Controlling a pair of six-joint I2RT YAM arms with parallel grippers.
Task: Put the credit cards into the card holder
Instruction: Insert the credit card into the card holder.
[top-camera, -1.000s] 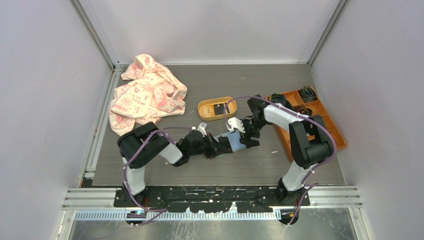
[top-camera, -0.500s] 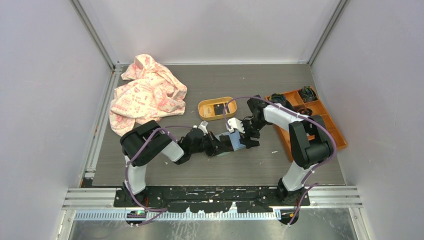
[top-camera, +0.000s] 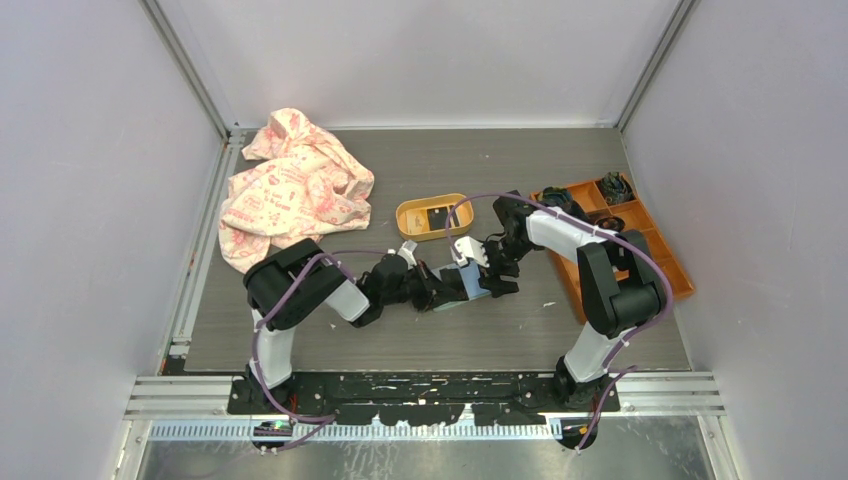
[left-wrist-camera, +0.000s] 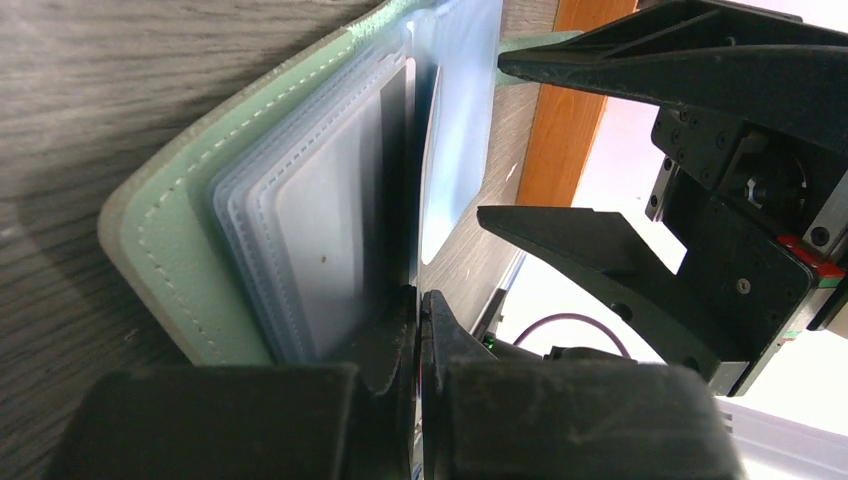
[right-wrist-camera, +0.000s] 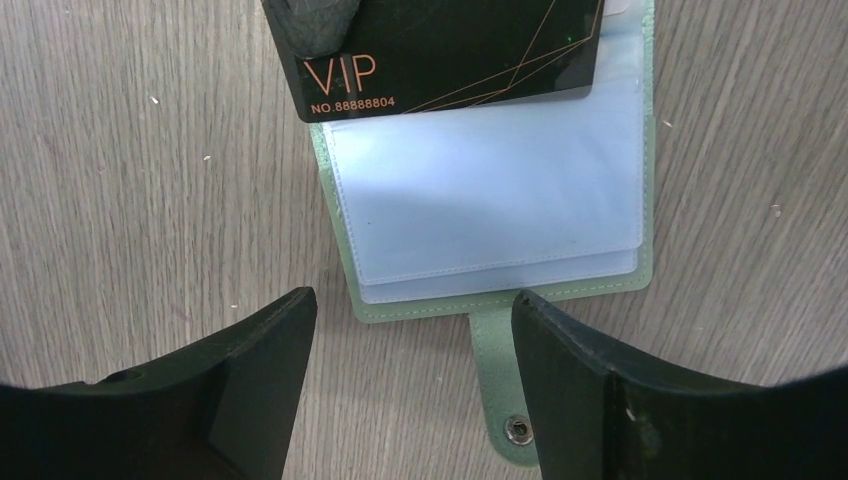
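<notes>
The sage-green card holder (top-camera: 472, 284) lies open on the table, its clear sleeves (right-wrist-camera: 490, 215) facing up and its snap strap (right-wrist-camera: 505, 400) pointing toward my right wrist camera. My left gripper (left-wrist-camera: 420, 300) is shut on a black credit card (right-wrist-camera: 450, 50) marked VIP. The card (left-wrist-camera: 397, 180) shows nearly edge-on, its far edge resting at the sleeves of the holder (left-wrist-camera: 190, 250). My right gripper (right-wrist-camera: 415, 297) hangs open just above the holder's strap side, one finger on each side of the strap, holding nothing.
A yellow-orange oval tray (top-camera: 405, 215) with a small dark thing in it stands behind the holder. An orange compartment box (top-camera: 650, 255) sits at the right, close to the right arm. A pink patterned cloth (top-camera: 290, 190) lies bunched at the back left.
My left arm has crept slightly right, bringing the black card closer over the holder. The right gripper has stayed in place, still open.
</notes>
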